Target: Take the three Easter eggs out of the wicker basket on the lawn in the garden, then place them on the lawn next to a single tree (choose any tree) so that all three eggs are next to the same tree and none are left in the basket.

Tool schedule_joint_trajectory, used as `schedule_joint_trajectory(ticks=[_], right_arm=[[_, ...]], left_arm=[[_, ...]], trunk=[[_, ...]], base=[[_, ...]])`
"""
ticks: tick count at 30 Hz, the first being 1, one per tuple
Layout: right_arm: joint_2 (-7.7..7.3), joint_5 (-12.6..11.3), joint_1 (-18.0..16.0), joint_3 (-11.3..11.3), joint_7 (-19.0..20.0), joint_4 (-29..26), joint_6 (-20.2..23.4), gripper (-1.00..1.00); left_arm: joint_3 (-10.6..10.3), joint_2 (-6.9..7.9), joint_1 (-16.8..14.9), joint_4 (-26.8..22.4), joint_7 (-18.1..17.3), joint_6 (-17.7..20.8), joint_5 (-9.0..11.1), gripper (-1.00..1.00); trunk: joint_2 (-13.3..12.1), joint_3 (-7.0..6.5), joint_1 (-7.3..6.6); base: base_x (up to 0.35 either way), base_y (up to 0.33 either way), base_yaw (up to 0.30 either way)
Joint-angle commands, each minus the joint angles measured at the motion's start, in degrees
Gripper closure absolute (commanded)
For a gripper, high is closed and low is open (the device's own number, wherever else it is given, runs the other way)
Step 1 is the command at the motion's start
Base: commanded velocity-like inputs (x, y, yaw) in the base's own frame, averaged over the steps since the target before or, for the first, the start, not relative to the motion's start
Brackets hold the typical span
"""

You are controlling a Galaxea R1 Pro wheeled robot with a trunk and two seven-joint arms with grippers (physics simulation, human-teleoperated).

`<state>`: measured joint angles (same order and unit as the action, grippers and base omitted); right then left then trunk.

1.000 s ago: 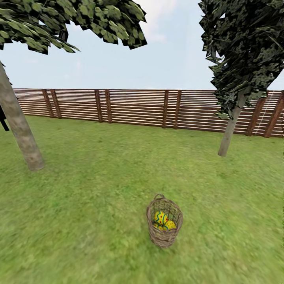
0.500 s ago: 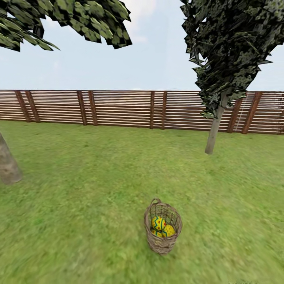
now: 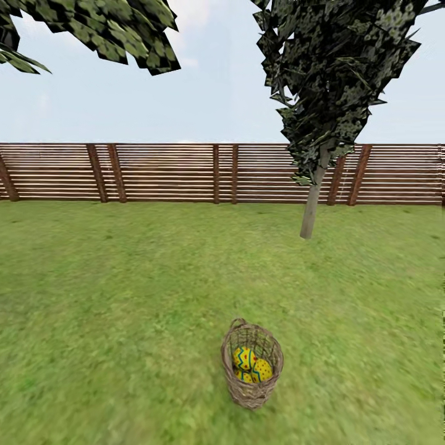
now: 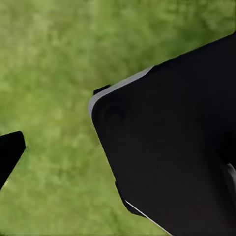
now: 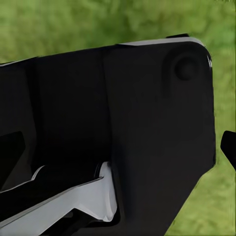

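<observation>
Standing on open lawn (image 3: 123, 296): wicker basket (image 3: 251, 389), tree (image 3: 311, 210) beyond.

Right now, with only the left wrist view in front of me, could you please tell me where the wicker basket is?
Observer: In the head view the wicker basket stands upright on the lawn, low and a little right of centre.
Operator: Thank you. Are the eggs inside it?
Observer: Yes, yellow eggs lie inside. I can make out at least two but cannot count them for sure.
Operator: Is there a tree in sight for them?
Observer: A slim tree stands beyond the basket and to its right, in front of the slatted fence.
</observation>
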<state>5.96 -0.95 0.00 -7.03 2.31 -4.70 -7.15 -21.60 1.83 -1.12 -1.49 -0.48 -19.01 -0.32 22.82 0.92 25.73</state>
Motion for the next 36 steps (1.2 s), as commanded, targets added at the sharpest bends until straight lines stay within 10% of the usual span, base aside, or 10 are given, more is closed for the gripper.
schedule_joint_trajectory(ticks=[1, 36], right_arm=[[0.02, -0.10, 0.00, -0.44, 0.24, -0.04, -0.15, -1.00], [0.02, -0.08, 0.00, -0.44, 0.24, -0.04, -0.15, -1.00]], left_arm=[[-0.12, 0.02, -0.02, 0.00, -0.05, -0.15, -0.03, -1.00], [-0.14, 0.02, -0.02, 0.00, -0.05, -0.23, -0.03, -1.00]], trunk=[[0.10, 0.07, 0.05], [0.10, -0.84, 0.05]], base=[[0.188, 0.284, -0.265], [0.175, 0.282, -0.265]])
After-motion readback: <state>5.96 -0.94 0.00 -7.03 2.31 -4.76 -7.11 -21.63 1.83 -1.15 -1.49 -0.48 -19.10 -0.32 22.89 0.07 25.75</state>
